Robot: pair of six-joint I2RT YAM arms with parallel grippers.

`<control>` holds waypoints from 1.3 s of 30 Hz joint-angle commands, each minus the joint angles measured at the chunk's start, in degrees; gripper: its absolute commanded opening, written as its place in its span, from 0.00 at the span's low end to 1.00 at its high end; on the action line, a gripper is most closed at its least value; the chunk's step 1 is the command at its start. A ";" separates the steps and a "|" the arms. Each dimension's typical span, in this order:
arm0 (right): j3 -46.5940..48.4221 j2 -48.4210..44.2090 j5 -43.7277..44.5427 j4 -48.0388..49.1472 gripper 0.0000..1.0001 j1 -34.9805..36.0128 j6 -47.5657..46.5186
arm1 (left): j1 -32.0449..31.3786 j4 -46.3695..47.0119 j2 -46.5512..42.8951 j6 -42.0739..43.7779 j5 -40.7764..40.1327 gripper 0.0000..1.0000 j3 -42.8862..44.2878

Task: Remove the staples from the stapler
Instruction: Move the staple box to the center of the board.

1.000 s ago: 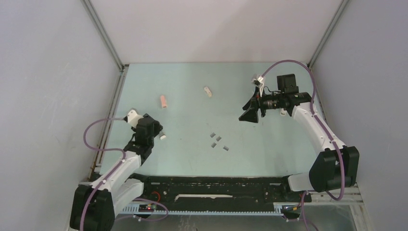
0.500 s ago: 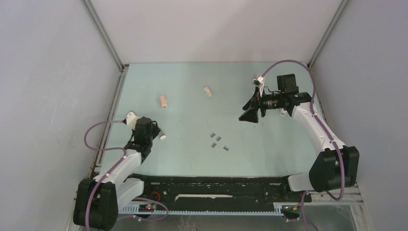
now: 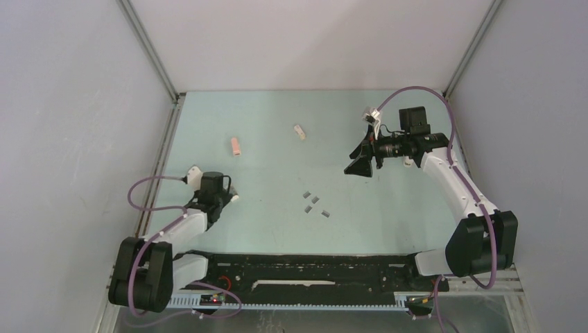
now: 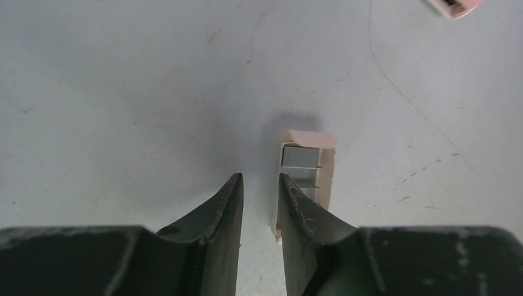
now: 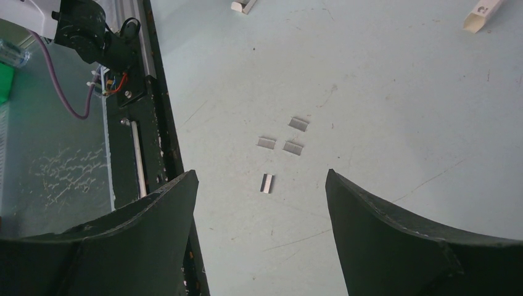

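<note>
**Left fingers nearly together, right fingers spread wide**

My left gripper (image 4: 260, 182) hangs low over the table (image 4: 123, 92). Its fingers are a narrow gap apart and grip nothing. A small pale stapler (image 4: 325, 176) lies just beside one finger. My right gripper (image 5: 260, 177) is spread wide and empty above the staples (image 5: 292, 147), four grey strips lying loose on the table.

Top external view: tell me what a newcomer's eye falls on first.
Four grey staples lie loose at centre. The right end effector hovers raised to their right, jaws wide and empty. Far left, the left end effector sits low beside a small stapler showing more staples inside.
</note>
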 commanded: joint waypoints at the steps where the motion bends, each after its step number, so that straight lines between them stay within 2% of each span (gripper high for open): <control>1: -0.01 -0.08 -0.84 0.99 0.85 -0.27 0.58 | 0.49 -0.94 2.04 -1.08 0.13 0.31 4.08; 17: -0.06 0.11 -0.89 0.90 0.85 -0.23 0.48 | 0.51 -0.28 2.81 0.24 2.19 0.31 4.64; 28: -0.04 0.20 -1.12 0.92 0.85 -0.18 0.35 | 0.51 0.25 3.76 1.51 4.50 0.01 5.02; 39: -0.02 0.02 -1.28 0.85 0.85 -0.18 0.27 | 0.00 4.72 2.20 6.87 12.80 0.00 3.20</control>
